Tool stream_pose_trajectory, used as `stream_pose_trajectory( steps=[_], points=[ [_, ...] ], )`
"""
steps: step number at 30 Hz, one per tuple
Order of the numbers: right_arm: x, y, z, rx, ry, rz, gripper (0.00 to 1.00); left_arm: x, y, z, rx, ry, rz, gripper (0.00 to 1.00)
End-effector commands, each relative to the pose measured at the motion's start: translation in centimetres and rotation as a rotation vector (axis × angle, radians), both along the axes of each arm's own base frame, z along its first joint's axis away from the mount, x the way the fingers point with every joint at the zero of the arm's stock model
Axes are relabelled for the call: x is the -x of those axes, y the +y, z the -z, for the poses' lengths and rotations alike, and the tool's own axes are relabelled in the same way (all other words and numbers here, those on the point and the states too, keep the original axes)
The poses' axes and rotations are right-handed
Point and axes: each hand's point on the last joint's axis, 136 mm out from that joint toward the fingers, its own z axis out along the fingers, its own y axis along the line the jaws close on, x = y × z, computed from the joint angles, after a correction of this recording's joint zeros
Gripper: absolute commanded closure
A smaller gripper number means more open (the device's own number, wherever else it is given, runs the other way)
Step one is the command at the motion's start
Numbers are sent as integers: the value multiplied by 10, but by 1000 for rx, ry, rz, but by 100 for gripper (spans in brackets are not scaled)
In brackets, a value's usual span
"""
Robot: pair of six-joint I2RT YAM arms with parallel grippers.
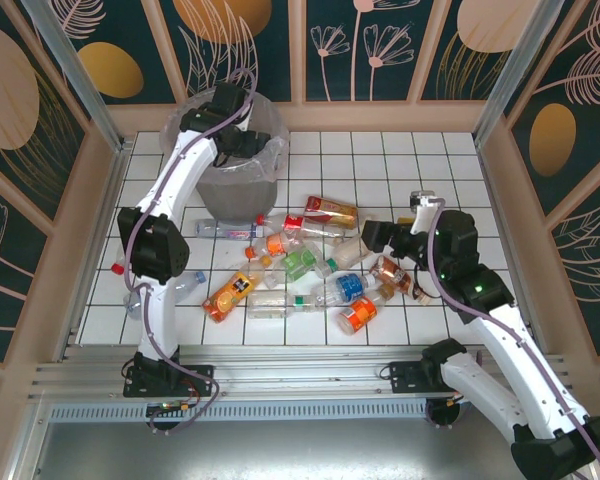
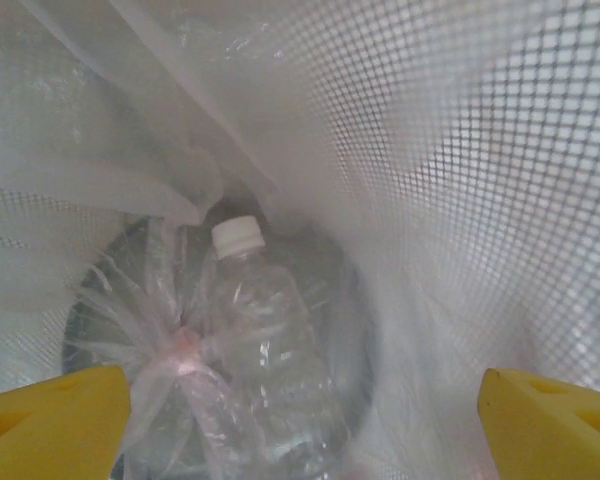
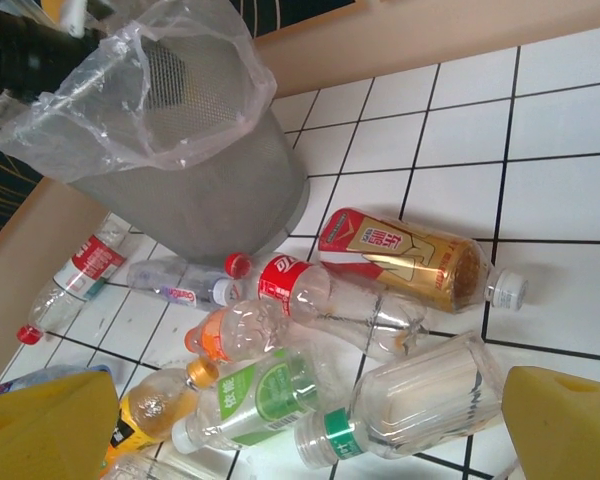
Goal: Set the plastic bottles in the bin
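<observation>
- Left gripper (image 2: pixel 300 425) hangs over the mouth of the bin (image 1: pixel 230 190). Its yellow fingers (image 2: pixel 50 415) are spread wide with nothing between them. Down the wrist view, one clear white-capped bottle (image 2: pixel 265 340) lies at the bottom on the bag liner (image 2: pixel 180 120).
- Right gripper (image 3: pixel 310 420) is spread wide too and empty, hovering high at the 3 o'clock edge of the pile of plastic bottles (image 1: pixel 300 265).
- Bin sits at roughly 11 o'clock on the white tiled desk (image 1: pixel 430 160). The pile lies flat mid-desk, with a couple of strays out at 9 o'clock.
- Closest to the right gripper is a clear green-capped bottle (image 3: pixel 420 395), with a gold-label bottle (image 3: pixel 400 255) just past it at 12 o'clock.
- My guess on handling: these look empty, so they're super light, thin-walled and crushy, plus slick and keen to roll. I'd pinch across the middle of the body, around the label, not the cap or the tapered neck. Go easy on the squeeze.
</observation>
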Motion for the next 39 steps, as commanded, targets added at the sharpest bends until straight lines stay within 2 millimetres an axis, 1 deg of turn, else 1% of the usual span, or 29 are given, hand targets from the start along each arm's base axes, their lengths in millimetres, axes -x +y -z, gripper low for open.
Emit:
stream_pose_trajectory(
  steps=[1, 3, 5, 7, 9, 13, 16, 18, 19, 21, 24, 27, 28, 31, 35, 39],
  points=[
    [2, -1, 15, 44, 47, -6, 3, 10, 17, -76, 41, -147, -63, 7],
    [1, -1, 25, 59, 82, 0, 5, 15, 21, -93, 56, -186, -81, 5],
    [-1, -4, 34, 79, 117, 17, 6, 23, 23, -111, 79, -228, -89, 1],
    [-3, -7, 46, 102, 158, 41, 8, 30, 23, -130, 113, -282, -84, 1],
    [-4, -10, 59, 124, 204, 61, 10, 41, 21, -146, 154, -320, -62, 1],
    [-5, -16, 85, 155, 297, 109, 10, 68, 9, -165, 258, -356, 16, 1],
    [-4, -21, 103, 181, 355, 140, 11, 93, -6, -164, 357, -338, 99, 1],
    [-3, -26, 115, 205, 397, 159, 12, 114, -22, -160, 429, -317, 180, 1],
    [-2, -28, 120, 215, 421, 170, 12, 123, -28, -158, 443, -310, 200, 2],
    [-1, -30, 130, 231, 458, 186, 12, 145, -46, -152, 450, -301, 265, 1],
    [-1, -31, 139, 244, 493, 196, 12, 178, -76, -143, 463, -274, 367, 2],
    [-3, -30, 147, 242, 521, 197, 12, 205, -95, -138, 535, -268, 446, 1],
    [-3, -29, 149, 241, 531, 199, 12, 211, -98, -139, 557, -276, 464, 1],
    [-1, -30, 155, 252, 554, 206, 13, 230, -106, -131, 604, -254, 518, 1],
    [2, -35, 156, 273, 575, 222, 12, 245, -116, -114, 620, -207, 570, 1],
    [4, -36, 161, 275, 598, 233, 11, 261, -129, -108, 674, -197, 654, 2]
  ],
)
